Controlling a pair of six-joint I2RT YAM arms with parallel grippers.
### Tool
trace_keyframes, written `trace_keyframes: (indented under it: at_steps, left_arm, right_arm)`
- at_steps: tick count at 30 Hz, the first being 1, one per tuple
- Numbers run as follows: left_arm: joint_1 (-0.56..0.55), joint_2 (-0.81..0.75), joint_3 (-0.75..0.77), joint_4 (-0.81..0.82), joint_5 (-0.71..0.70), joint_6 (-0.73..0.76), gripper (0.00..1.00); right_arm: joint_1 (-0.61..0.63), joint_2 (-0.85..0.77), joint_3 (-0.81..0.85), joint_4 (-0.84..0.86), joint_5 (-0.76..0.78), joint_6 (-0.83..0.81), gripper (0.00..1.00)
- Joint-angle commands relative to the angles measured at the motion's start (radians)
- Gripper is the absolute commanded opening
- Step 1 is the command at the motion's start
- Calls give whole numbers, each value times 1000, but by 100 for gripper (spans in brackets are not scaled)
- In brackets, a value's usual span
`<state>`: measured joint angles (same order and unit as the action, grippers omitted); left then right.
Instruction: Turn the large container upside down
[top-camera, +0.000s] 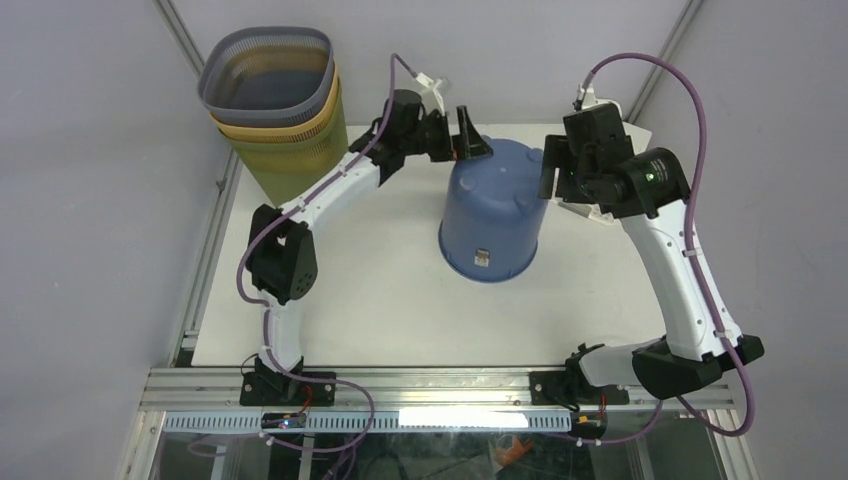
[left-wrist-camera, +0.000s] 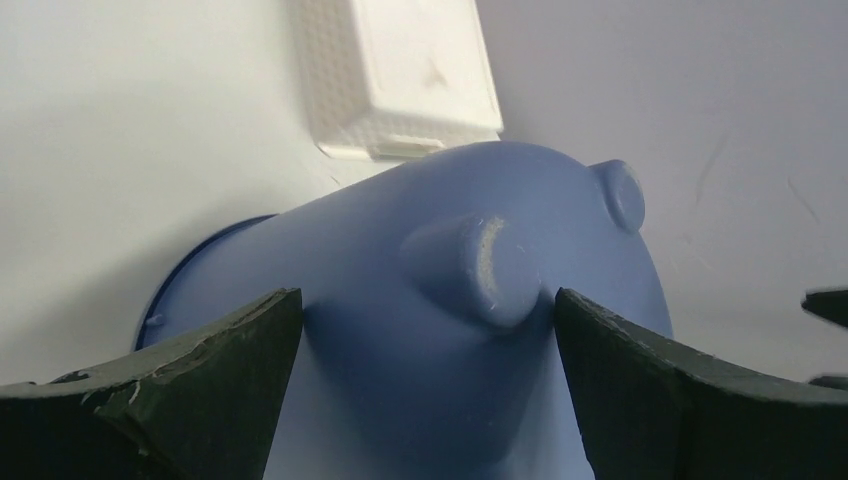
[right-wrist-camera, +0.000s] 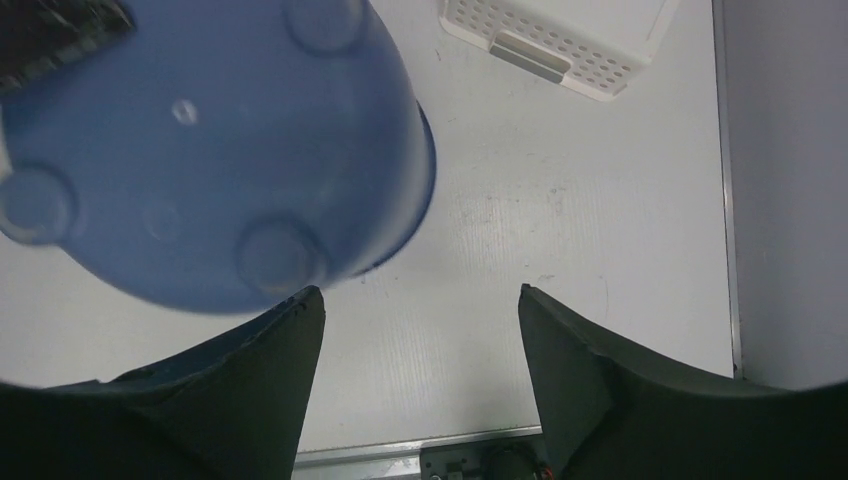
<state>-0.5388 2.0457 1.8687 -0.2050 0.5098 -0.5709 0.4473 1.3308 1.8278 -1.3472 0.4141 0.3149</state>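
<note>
The large container (top-camera: 490, 215) is a blue tub standing mouth down on the white table (top-camera: 380, 300), its footed base facing up. My left gripper (top-camera: 470, 140) is at the back left edge of that base, jaws wide open. In the left wrist view the tub (left-wrist-camera: 380, 260) fills the space beyond the open gripper (left-wrist-camera: 428, 330), with one round foot close to the right finger. My right gripper (top-camera: 548, 170) hangs open just right of the tub. In the right wrist view the tub (right-wrist-camera: 200, 130) lies left of the gripper (right-wrist-camera: 415, 300), and only bare table shows between the fingers.
A grey mesh basket stacked on a yellow one (top-camera: 270, 75) stands at the back left corner. A white perforated basket (right-wrist-camera: 560, 35) lies behind the tub at the back right, also in the left wrist view as the white basket (left-wrist-camera: 400, 80). Walls close in on both sides.
</note>
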Motion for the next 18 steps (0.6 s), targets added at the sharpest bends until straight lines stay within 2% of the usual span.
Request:
trace_keyframes:
  at_steps: [1,4,7,12,18]
  left_arm:
    - [-154,-112,-134,-9,-142,-85,99]
    - [-226,-110,-154,36,-166,-167,99]
    - [-242,-125,-130,43,-173,-184,99]
    - [-170,-195,-18,-84,-197,-108,99]
    - [-73,-317,139,-270,-268,-16,99]
  right_arm:
    - [-23,-17,109,-4,-59,-2,75]
    - [-25,-7,175,-17,-110,-5,75]
    - [-24,-20,212,-7,-197,-25,74]
    - [-25,-105,166,90,-423,-92,74]
    - [-23,-183,1,163,-713,-114,75]
